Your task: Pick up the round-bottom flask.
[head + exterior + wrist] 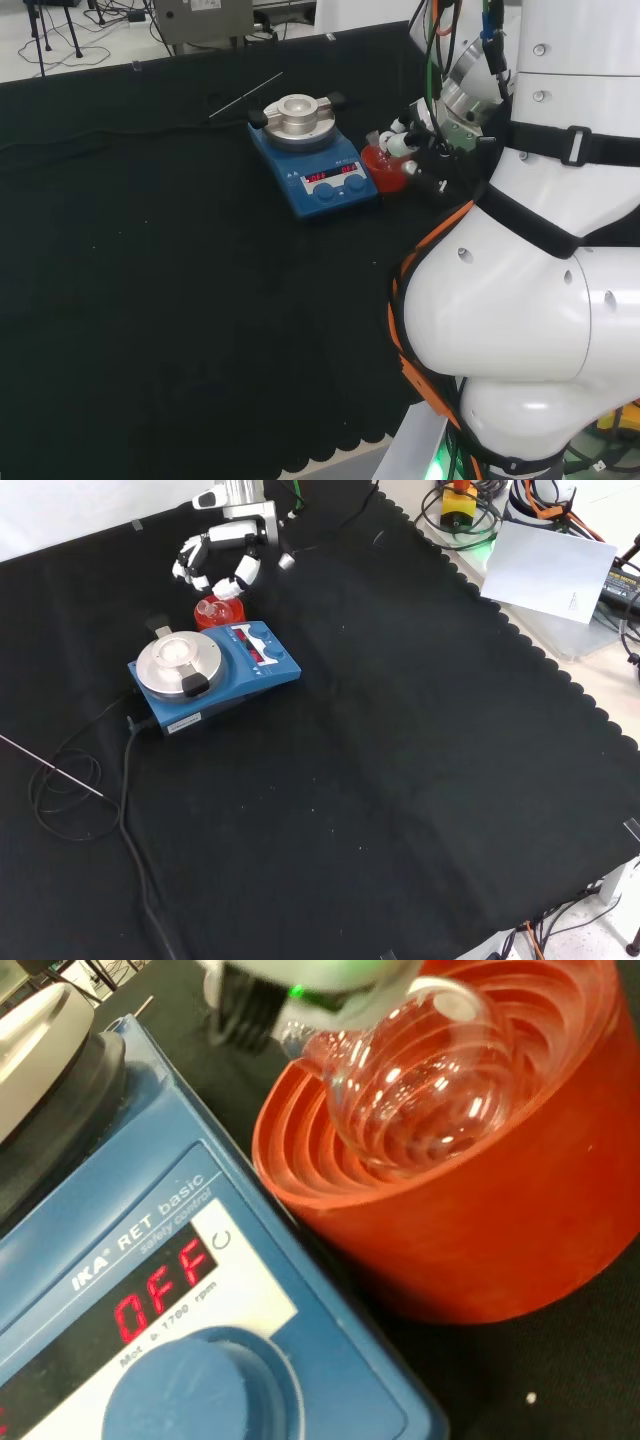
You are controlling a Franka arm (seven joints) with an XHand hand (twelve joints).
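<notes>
In the red ribbed stand (480, 1210) sits the round-bottom flask (420, 1090), a clear glass bulb resting on the stand's stepped inner rings, seen close up in the wrist view. In the front view the flask (218, 607) and stand (222, 615) sit at about 11 o'clock on the black cloth (400, 780), just beside the far edge of a blue magnetic stirrer hotplate (215, 665). The stand nearly touches the stirrer's blue casing; whether they meet cannot be told.

The hand (222, 562) is at 12 o'clock from the flask in the front view, just above it. Its black and white fingers are curled and spread apart, arching down toward the flask. They hold nothing; whether a fingertip touches the glass cannot be told. In the head view the hand (420, 135) is just at 2 o'clock from the stand (385, 165).

The stirrer carries a round silver plate (178, 658) and a red lit display (248, 645). Its black cable (130, 810) trails toward 7 o'clock across the cloth.
</notes>
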